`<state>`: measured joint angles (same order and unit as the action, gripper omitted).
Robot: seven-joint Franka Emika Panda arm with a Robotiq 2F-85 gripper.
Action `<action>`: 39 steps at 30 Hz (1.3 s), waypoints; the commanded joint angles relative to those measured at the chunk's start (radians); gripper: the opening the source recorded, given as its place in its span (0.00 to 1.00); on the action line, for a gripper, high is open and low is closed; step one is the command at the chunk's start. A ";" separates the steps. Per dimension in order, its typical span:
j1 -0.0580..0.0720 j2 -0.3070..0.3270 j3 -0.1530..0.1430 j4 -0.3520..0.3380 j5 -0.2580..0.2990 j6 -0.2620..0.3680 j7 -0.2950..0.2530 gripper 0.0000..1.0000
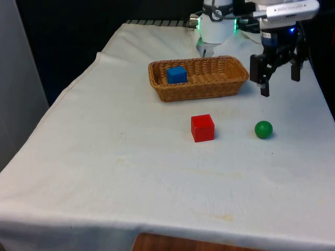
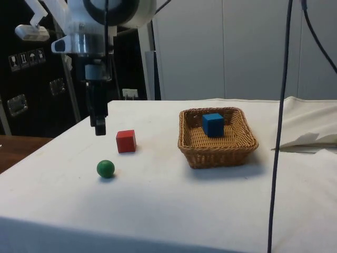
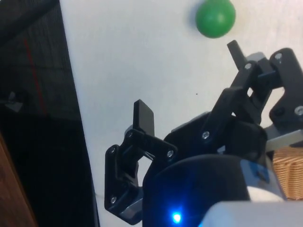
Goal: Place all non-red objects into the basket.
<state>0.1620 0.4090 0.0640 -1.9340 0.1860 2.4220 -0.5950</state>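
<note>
Ball (image 1: 263,129) apart from basket (image 1: 198,89).

Even, fairly bright overhead light falls on the white worktop (image 1: 131,172), with soft shadows pooling under the basket (image 2: 217,138) and green ball (image 2: 106,168), no harsh glare, dark surroundings beyond, and the nearby claw (image 3: 189,82) looking slightly soft.

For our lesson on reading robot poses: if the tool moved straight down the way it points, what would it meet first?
Probably the green ball. The open tool points down with the green ball about beneath it, though depth is uncertain.
</note>
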 commanded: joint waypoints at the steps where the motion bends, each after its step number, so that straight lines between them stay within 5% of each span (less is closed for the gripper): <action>1: 0.007 0.012 -0.003 0.013 -0.009 -0.015 0.016 1.00; 9: 0.003 0.026 0.007 0.019 0.000 -0.009 0.006 1.00; 15: 0.018 0.049 -0.006 0.030 -0.040 0.015 0.043 1.00; 17: 0.006 0.051 0.007 0.028 -0.042 0.019 0.044 1.00; 18: 0.018 0.059 -0.007 0.035 -0.068 0.028 0.070 1.00; 24: 0.018 0.080 -0.005 0.045 -0.125 0.050 0.125 1.00; 26: 0.007 0.078 0.007 0.042 -0.119 0.048 0.120 1.00; 30: 0.018 0.112 -0.004 0.063 -0.143 0.057 0.146 1.00; 33: 0.019 0.134 -0.003 0.078 -0.153 0.058 0.159 1.00; 34: 0.008 0.119 0.007 0.068 -0.137 0.053 0.139 1.00; 35: 0.019 0.134 -0.003 0.078 -0.153 0.058 0.159 1.00; 39: 0.015 0.155 0.001 0.095 -0.156 0.057 0.164 1.00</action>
<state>0.1720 0.5580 0.0710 -1.8440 0.0370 2.4750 -0.4400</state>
